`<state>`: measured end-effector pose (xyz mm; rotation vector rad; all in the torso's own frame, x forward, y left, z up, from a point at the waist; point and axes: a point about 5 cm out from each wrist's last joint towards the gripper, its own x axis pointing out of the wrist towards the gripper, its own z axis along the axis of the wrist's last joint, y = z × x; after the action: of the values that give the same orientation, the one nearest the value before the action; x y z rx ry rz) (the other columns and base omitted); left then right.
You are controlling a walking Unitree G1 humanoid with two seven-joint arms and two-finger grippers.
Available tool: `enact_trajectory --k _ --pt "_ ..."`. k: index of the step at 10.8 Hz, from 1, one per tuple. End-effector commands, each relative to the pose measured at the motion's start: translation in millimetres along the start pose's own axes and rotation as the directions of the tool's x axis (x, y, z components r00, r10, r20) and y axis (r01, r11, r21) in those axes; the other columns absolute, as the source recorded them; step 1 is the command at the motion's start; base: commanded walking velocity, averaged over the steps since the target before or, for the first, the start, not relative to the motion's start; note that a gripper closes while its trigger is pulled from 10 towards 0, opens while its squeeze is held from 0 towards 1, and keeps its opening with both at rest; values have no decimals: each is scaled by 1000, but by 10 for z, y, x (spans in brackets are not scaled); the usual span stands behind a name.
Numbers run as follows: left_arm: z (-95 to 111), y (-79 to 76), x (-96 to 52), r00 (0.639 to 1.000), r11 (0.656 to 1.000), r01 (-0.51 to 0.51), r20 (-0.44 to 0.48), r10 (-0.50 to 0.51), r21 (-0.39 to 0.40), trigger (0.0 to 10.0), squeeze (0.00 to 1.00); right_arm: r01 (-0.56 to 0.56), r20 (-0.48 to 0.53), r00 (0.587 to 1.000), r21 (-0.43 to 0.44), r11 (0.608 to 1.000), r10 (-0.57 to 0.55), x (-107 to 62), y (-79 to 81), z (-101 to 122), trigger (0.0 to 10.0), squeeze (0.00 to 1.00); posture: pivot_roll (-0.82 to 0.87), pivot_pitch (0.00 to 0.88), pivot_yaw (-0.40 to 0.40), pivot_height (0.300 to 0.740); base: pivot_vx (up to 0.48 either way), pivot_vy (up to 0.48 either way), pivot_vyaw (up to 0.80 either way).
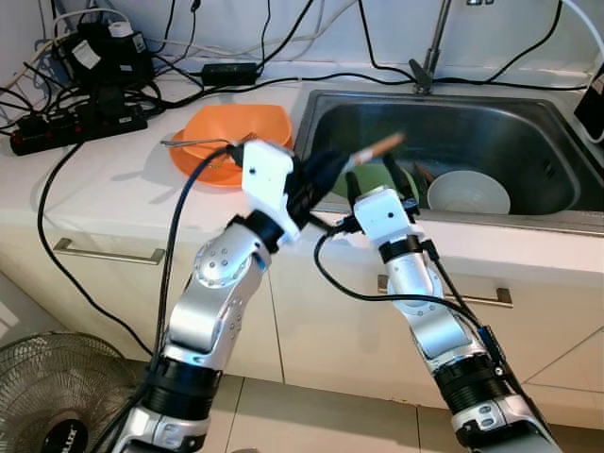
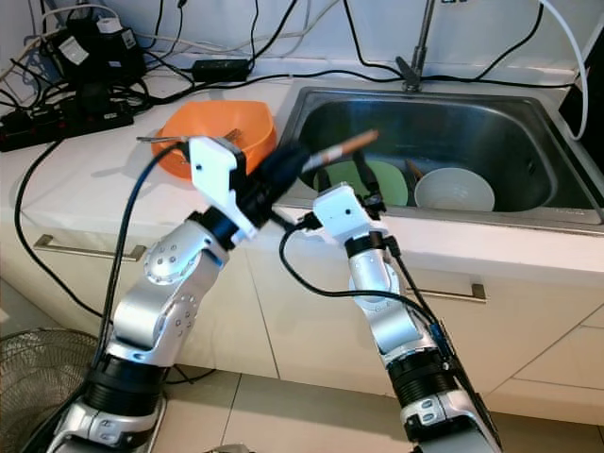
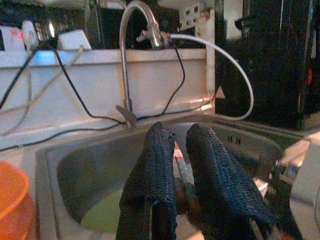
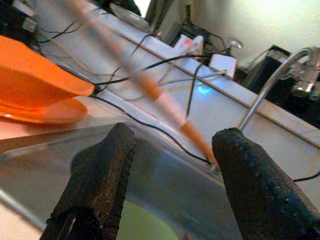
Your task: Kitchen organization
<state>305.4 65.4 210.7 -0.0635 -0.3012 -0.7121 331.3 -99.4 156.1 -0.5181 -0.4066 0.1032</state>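
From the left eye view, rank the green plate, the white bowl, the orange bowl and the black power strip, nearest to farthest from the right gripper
1. Green plate: in the sink, just beyond the right gripper.
2. White bowl: in the sink, to the gripper's right.
3. Orange bowl: on the counter, left of the sink.
4. Black power strip: far left, at the counter's back.

An orange bowl (image 1: 231,137) is seen left of the sink; in the steel-grey sink (image 1: 528,123) — a green plate (image 1: 377,179) and a white bowl (image 1: 469,192).
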Motion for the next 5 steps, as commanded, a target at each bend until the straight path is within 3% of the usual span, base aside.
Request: enact_trajectory --k 1,5 --pt "25 -13 -10 1000 1000 9 -6 -9 15 10000 0 36 32 999 -21 999 -35 57 -57 64 10000 0 115 0 68 740 0 0 0" --pt "11 -16 -39 998 999 42 -40 -42 9 10000 0 61 19 998 -30 998 -61 61 -78 39 10000 0 120 0 70 740 0 0 0"
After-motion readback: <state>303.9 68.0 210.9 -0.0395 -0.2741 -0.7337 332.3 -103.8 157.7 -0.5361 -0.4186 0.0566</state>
